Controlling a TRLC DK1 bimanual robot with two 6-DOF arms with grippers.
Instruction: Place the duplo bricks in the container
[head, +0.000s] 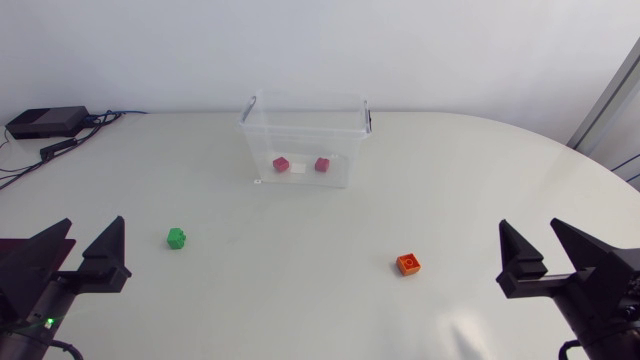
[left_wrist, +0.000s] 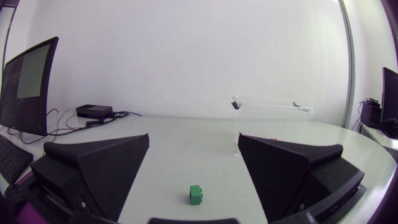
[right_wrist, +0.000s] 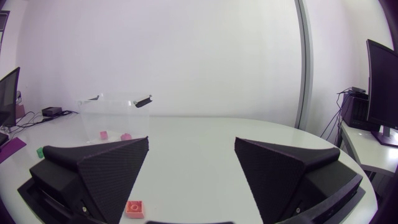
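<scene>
White table (head: 300, 300) holds a green brick (head: 177, 238) near left, an orange brick (head: 408, 263) near right; two pink bricks (head: 281, 164) sit in the far container (head: 262, 145). Left gripper (head: 93, 232) and right gripper (head: 528, 232) gape, empty. Bricks look light, hard, smooth: pinch flat sides.

My left claw (head: 94, 223) and right claw (head: 530, 225) are matte black; the bench (head: 300, 270) white; the container (head: 300, 128) clear; pink bricks (head: 281, 164) (head: 322, 164), green brick (head: 177, 238), orange brick (head: 408, 263).
</scene>
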